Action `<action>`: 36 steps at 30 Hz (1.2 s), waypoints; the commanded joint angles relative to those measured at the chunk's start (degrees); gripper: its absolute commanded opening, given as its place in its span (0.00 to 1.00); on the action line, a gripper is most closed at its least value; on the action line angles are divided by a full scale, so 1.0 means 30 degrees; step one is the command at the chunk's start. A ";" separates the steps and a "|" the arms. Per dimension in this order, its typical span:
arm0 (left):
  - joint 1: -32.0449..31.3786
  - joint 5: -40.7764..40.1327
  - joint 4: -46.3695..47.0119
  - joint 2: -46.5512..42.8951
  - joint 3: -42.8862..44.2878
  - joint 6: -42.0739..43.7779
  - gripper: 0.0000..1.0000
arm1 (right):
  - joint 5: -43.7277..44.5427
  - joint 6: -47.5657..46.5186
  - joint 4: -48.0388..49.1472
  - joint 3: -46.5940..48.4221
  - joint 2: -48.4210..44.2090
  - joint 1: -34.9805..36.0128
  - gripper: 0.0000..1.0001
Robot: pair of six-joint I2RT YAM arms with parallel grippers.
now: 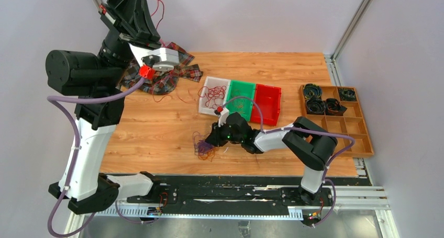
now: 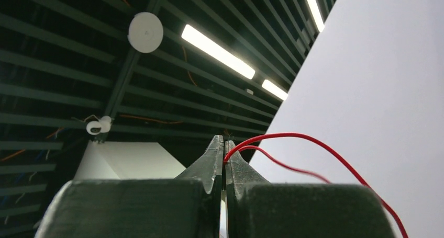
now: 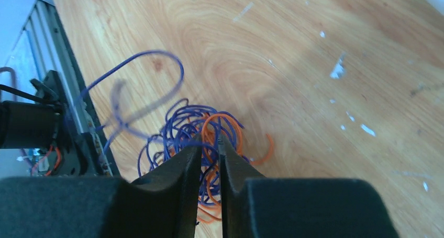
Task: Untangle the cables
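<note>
A tangle of purple and orange cables [image 1: 203,145] [image 3: 201,131] lies on the wooden table near its front edge. My right gripper [image 1: 213,138] [image 3: 210,144] is low in this tangle. Its jaws stand a narrow gap apart, with purple and orange strands between the fingers. One purple loop [image 3: 152,76] rises blurred to the left. My left gripper [image 2: 223,144] is raised high at the back left, shut on a red cable [image 2: 314,144] [image 1: 158,8] that arcs off to the right.
A white bin [image 1: 205,103] holds red cables, beside a green bin [image 1: 242,87] and a red bin [image 1: 268,105]. A plaid cloth [image 1: 167,77] lies at the back left. A wooden compartment tray [image 1: 361,128] with black coils stands on the right.
</note>
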 commanded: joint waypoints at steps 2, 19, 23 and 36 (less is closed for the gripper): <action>-0.0181 0.0476 0.0688 0.1422 0.2865 0.0834 0.01 | 0.1402 -0.0564 -0.1348 -0.0711 -0.1086 0.0259 0.08; -0.0166 0.1655 0.0597 -0.1219 -0.3036 -0.0696 0.00 | 0.1943 -0.4306 -0.7162 0.1564 -0.9364 0.0159 0.70; -0.0187 0.1923 0.0600 -0.2089 -0.5522 -0.2014 0.00 | 0.2955 -0.4758 -0.8092 0.1836 -1.0672 -0.0201 0.69; -0.0188 0.0959 0.0659 -0.1292 -0.9112 -0.5545 0.00 | 0.6598 -0.3783 -0.9420 0.0540 -1.1289 -0.3016 0.60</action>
